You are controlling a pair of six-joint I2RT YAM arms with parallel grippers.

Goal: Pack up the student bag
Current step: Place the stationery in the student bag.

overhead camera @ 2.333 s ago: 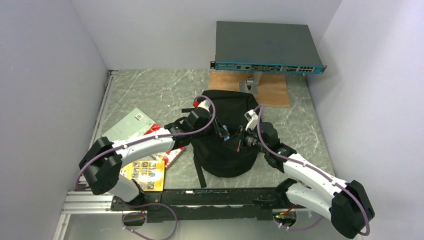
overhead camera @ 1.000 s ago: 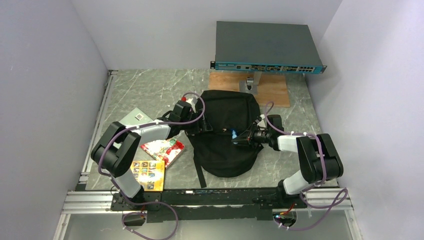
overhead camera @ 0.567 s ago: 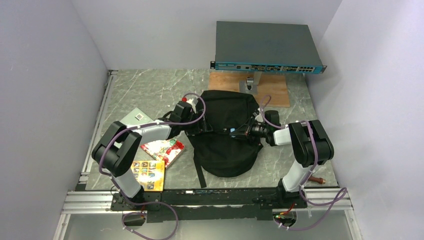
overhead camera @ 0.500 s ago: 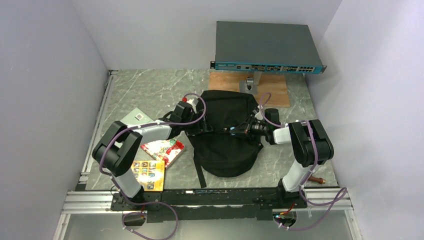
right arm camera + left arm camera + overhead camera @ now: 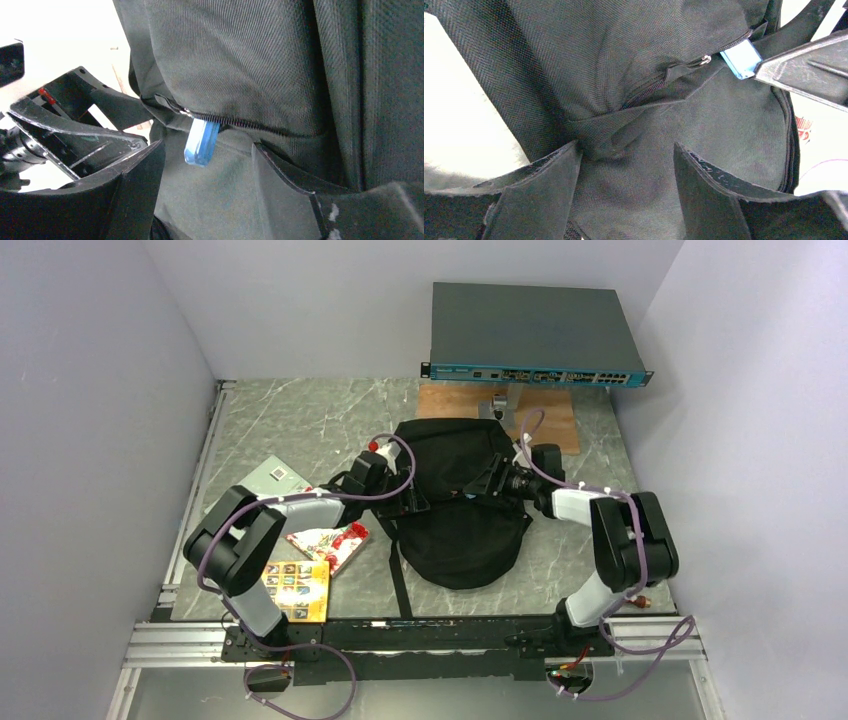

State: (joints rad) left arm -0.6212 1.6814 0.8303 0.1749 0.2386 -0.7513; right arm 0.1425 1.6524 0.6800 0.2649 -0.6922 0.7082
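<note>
- The right arm has edged from 3 o'clock round towards 2 o'clock of the backpack [image 5: 455, 530], dragging the blue zip tab [image 5: 201, 142] across the top. The gaping mouth seen a couple of seconds ago still looks open, though folds hide the zip's ends.
- That points to the closing step not being nearly done.
- The backpack lies at the middle of the table [image 5: 300, 420], nudged slightly toward 12 o'clock.
- The left gripper [image 5: 626, 150] has its jaws spread, pressed on the fabric at the bag's 9 o'clock side.
- The right gripper [image 5: 208, 147] is also spread. The tab hangs loose between its fingers.
- Counted:
  - one backpack
  - one tab
  - two grippers
  - three books at 8 o'clock: grey [image 5: 262, 480], red [image 5: 328, 540], yellow [image 5: 290, 588]
  - one grey box [image 5: 535, 335] at 12 o'clock
</note>
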